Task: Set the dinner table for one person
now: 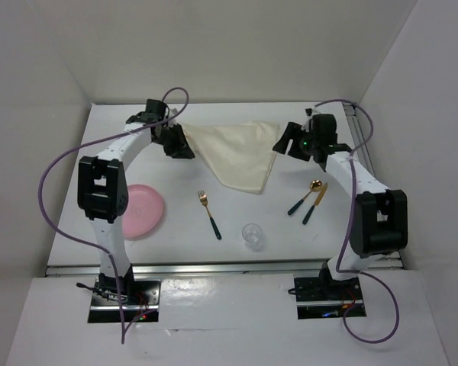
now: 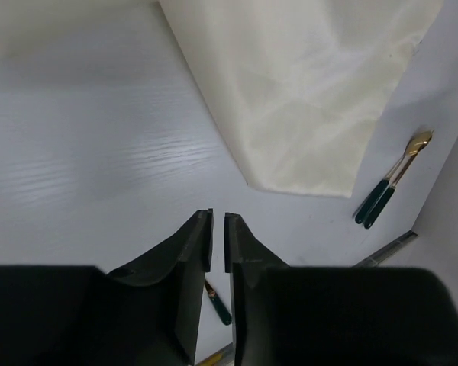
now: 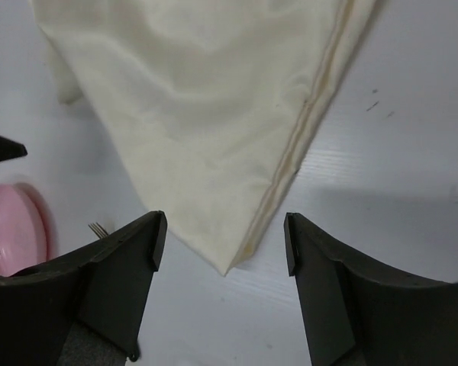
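The white dinner table (image 1: 122,164) holds a cream cloth (image 1: 240,152) lying crumpled at the back middle. A pink plate (image 1: 141,211) sits at the left. A gold fork with a dark handle (image 1: 209,213) and a clear glass (image 1: 253,235) are near the front middle. A gold spoon and knife (image 1: 309,200) lie at the right. My left gripper (image 1: 183,149) is shut and empty at the cloth's left edge (image 2: 298,84). My right gripper (image 3: 225,229) is open and hovers by the cloth's right edge, holding nothing.
White walls enclose the table on three sides. A metal rail (image 1: 229,267) runs along the front edge. The spoon and knife (image 2: 397,175) and the fork handle (image 2: 217,303) show in the left wrist view. The plate (image 3: 11,229) shows in the right wrist view.
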